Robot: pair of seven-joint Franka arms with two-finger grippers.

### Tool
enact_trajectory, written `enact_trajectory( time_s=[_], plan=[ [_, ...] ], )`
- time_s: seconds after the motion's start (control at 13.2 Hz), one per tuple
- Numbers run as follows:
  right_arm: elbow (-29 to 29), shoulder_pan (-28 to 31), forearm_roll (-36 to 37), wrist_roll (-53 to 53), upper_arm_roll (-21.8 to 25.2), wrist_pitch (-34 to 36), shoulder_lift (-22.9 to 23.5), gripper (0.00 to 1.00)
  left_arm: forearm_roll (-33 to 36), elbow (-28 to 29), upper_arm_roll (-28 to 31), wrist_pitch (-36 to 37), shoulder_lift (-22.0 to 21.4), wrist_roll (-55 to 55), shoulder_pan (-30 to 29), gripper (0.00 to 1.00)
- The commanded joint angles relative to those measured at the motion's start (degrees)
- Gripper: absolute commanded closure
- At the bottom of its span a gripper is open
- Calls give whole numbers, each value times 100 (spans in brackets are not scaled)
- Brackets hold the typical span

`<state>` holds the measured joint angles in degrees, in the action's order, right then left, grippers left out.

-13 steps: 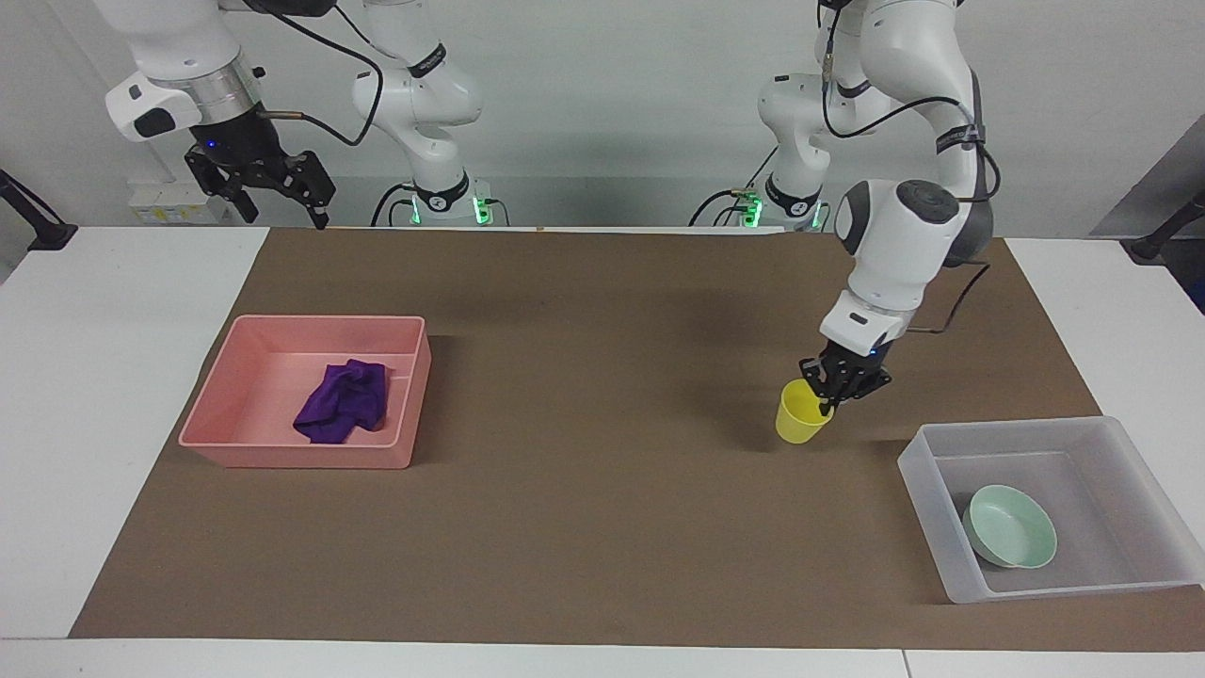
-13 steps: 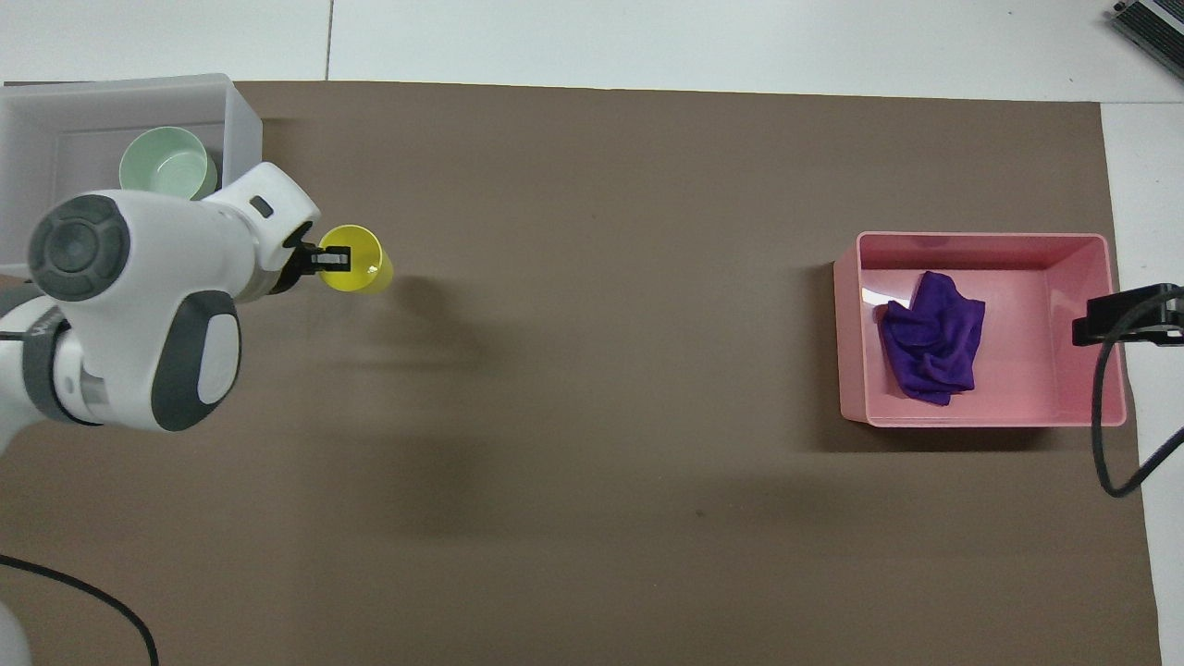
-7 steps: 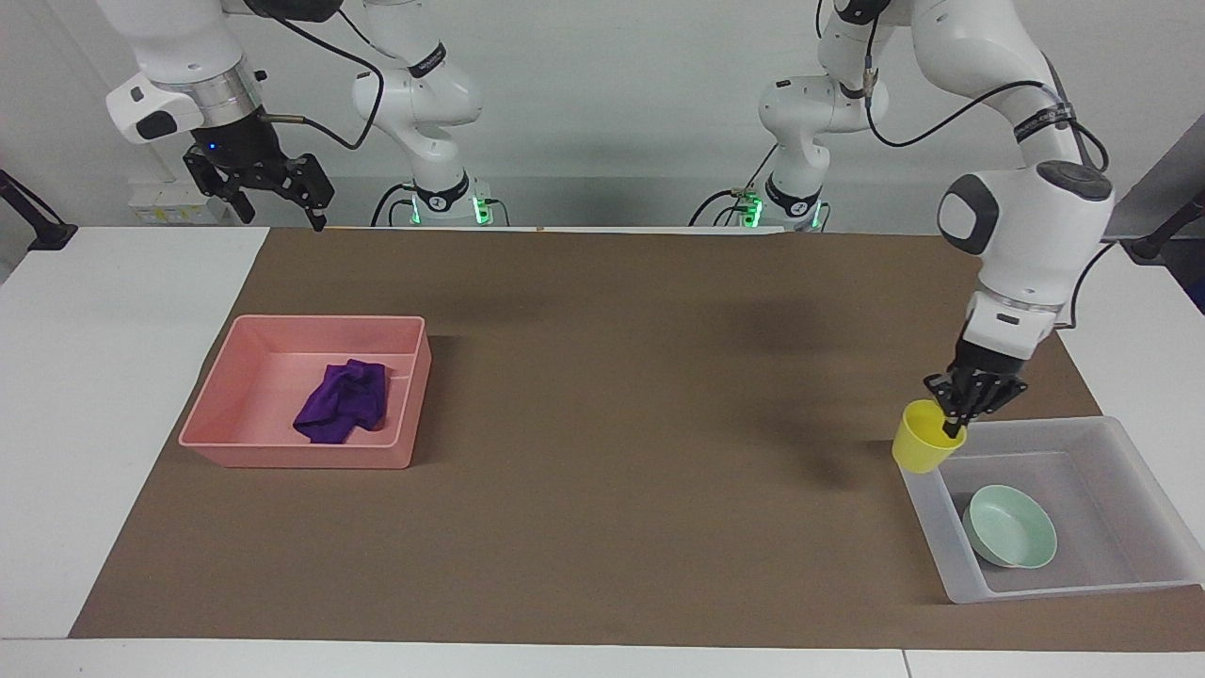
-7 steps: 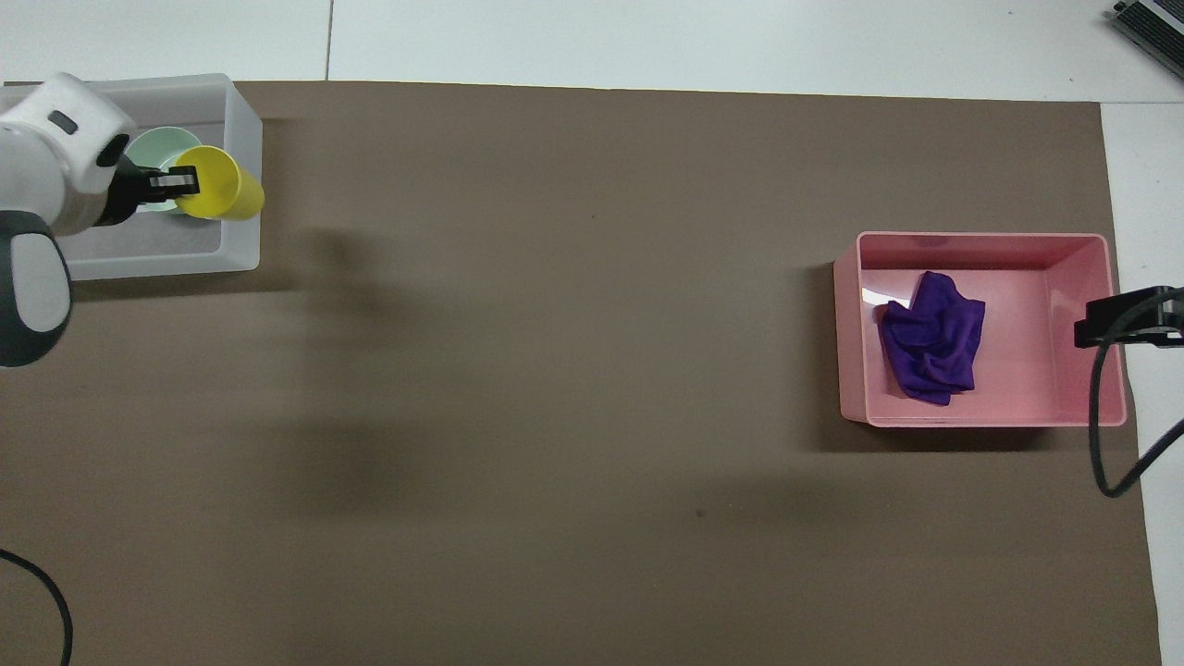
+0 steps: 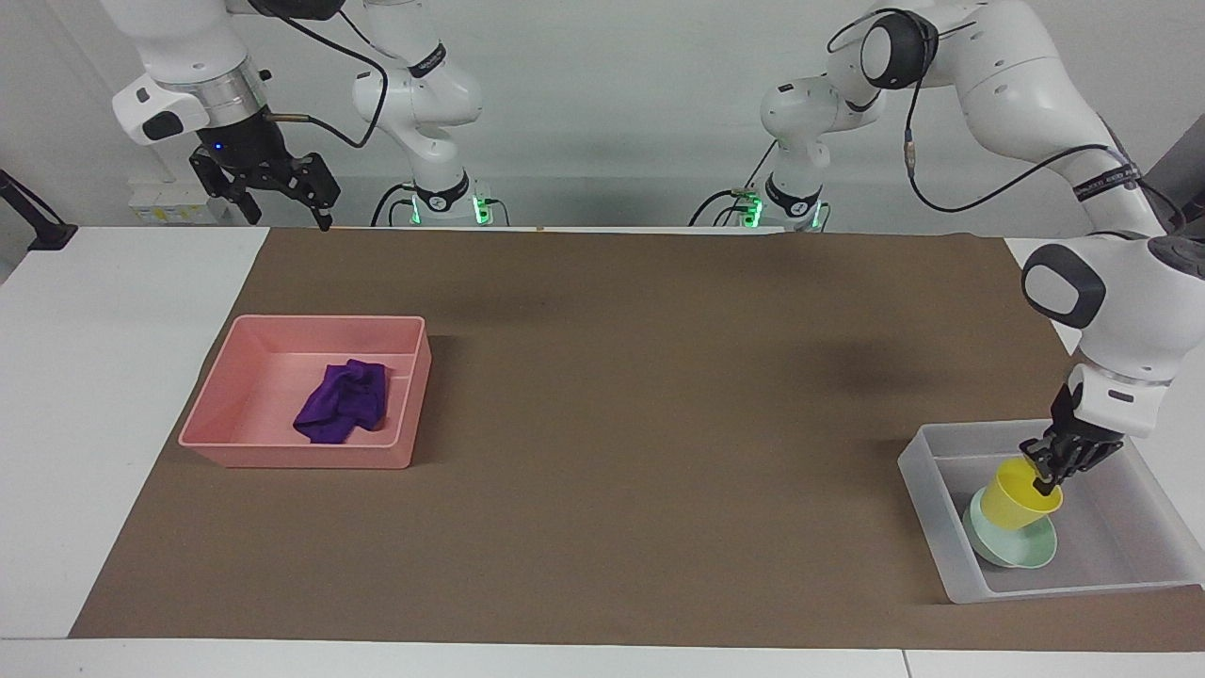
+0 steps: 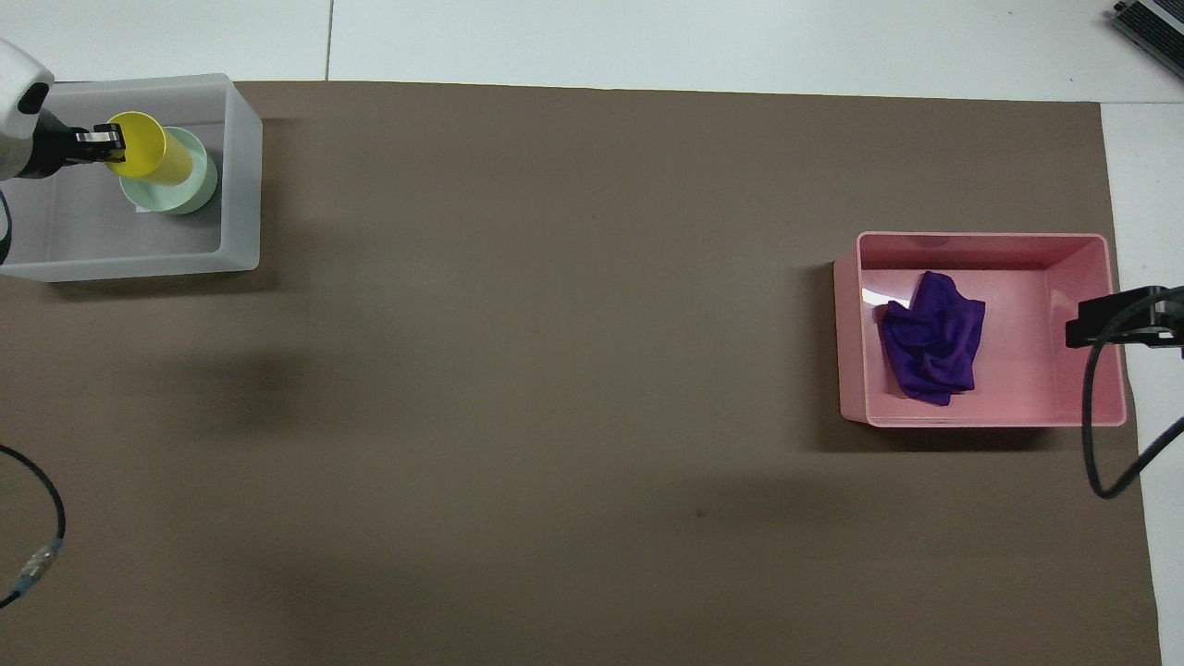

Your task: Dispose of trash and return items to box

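Pinching the rim of a small yellow plastic cup (image 5: 1017, 501), the left end effector (image 5: 1045, 483) holds it tilted over a pale mint-green bowl (image 5: 1021, 548) inside the translucent plastic box (image 5: 927, 471); whether cup and bowl touch is unclear. The right end effector (image 5: 282, 200), fingers apart, waits above the bench (image 5: 113, 424) edge. A purple cloth rag (image 5: 344, 402) lies in the pink plastic tray (image 5: 301, 457).

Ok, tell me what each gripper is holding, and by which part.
The left gripper holds the yellow cup by its rim, tilted over the green bowl in the clear box. The right gripper holds nothing.
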<state>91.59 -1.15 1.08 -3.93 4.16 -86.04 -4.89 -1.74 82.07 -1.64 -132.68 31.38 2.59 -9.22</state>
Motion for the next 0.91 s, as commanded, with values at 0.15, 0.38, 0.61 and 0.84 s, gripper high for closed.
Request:
enact_trajectory(
  time_s=[0.15,0.38,0.61,0.84],
  plan=[
    [210,28,-82,-20,-38,-88,-144,0,16,0,-82,-345,299,190,-133,100],
    [262,28,-73,-20,-38,-97,-179,0,50,-42,-82,-154,290,198,-97,36],
    [263,36,-73,-20,-38,-97,-179,0,51,-34,-90,-109,193,382,-62,0],
    [263,36,-73,-20,-38,-88,-179,0,50,299,-82,338,-490,691,157,0]
  ],
)
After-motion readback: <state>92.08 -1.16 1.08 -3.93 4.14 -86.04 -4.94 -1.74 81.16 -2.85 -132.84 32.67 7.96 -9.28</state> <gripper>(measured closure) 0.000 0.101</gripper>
